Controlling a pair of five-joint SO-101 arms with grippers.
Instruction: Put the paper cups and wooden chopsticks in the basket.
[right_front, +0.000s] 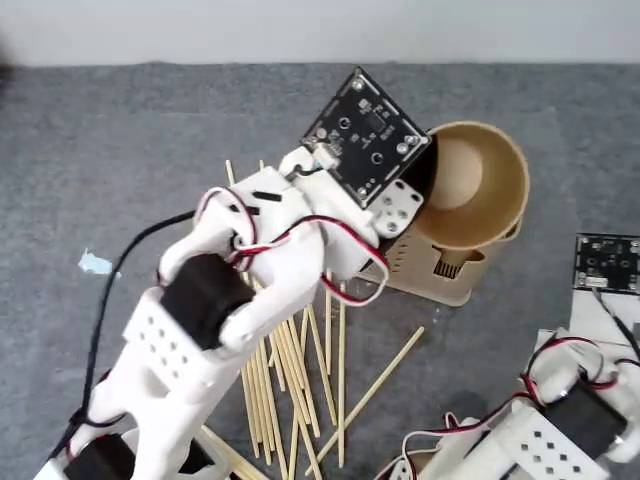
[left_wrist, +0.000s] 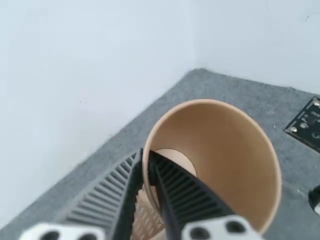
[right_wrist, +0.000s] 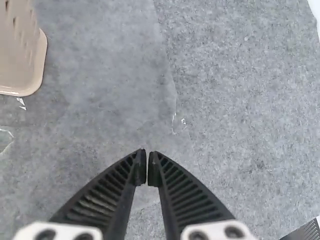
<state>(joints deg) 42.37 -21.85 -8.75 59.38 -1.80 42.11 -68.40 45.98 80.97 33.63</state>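
- Left arm (right_front: 220, 310) ran from the lower left of the high view up toward centre, its wrist camera board up and to the left of the basket.
- Left jaws were clenched on the rim of a paper cup (left_wrist: 225, 165), one finger (left_wrist: 180, 195) inside the cup and the other outside the wall.
- Paper cup (right_front: 480, 180) sat right of centre in the upper half of the high view, tilted with its mouth toward the camera and overlapping the top of the basket (right_front: 445, 272) (whether it touched the basket, I could not tell).
- Wooden chopsticks (right_front: 290, 380) lay in a loose pile on the grey surface (right_front: 120, 150) at lower centre, left of the basket and partly under the left arm; one stick (right_front: 385, 375) lay apart on a slant, just to the right of the pile.
- Right arm (right_front: 560, 430) sat in the lower right corner.
- Right jaws were closed on nothing, tips nearly touching, above bare surface, with a basket corner (right_wrist: 20, 55) nearby.
- A small pale scrap (right_front: 95, 263) lay on the surface at mid-left.
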